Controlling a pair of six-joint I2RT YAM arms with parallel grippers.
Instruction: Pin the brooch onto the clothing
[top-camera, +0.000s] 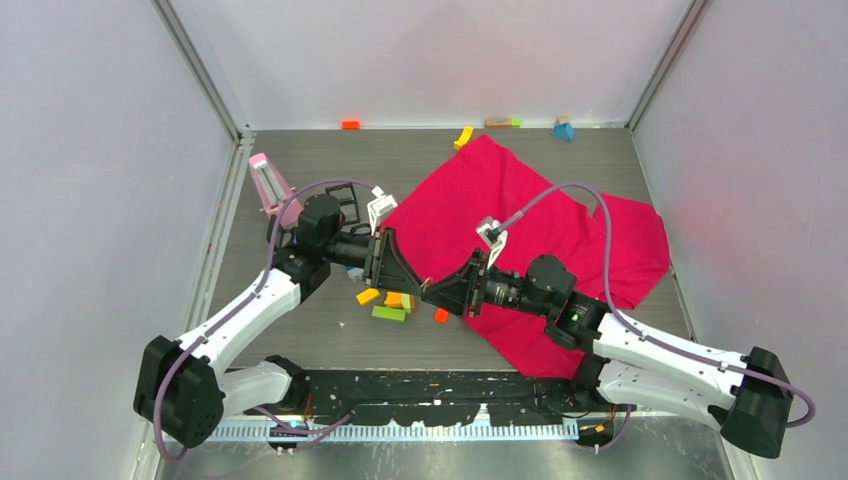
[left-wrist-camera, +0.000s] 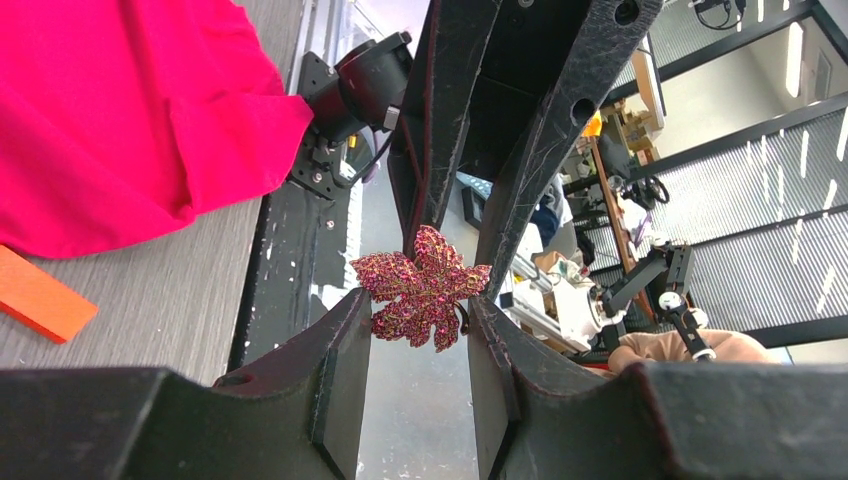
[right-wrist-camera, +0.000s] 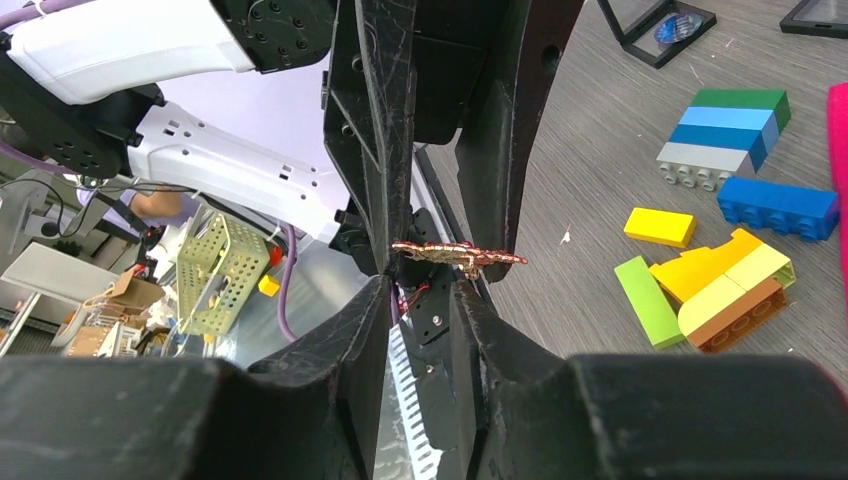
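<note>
From my station I saw the two arms meeting tip to tip above the counter, just off the near-left edge of the red T-shirt, which lay spread and rumpled over the right half. The brooch, a glittering pink leaf-like piece with gold edging, was up in the air at that meeting point and not on the fabric.

In the left wrist view the left pincer was narrowed onto the brooch. Its two tips pressed against the lower left and lower right edges. The face of the piece was turned toward that camera, and most of it stood clear above the tips. The other arm's fingers came in from the top of that view, and the brooch's upper lobe appeared to meet one of them.

In the right wrist view the brooch showed edge-on, a thin flat line lying crosswise right at the tips of the right pincer. That pincer's jaws stood at a narrow gap, narrower than the piece was wide. I could not tell whether they clamped any part of it or only touched it.

Under the arms a handful of toy blocks lay loose on the counter beside the shirt's edge: yellow, green, orange and blue.
</note>
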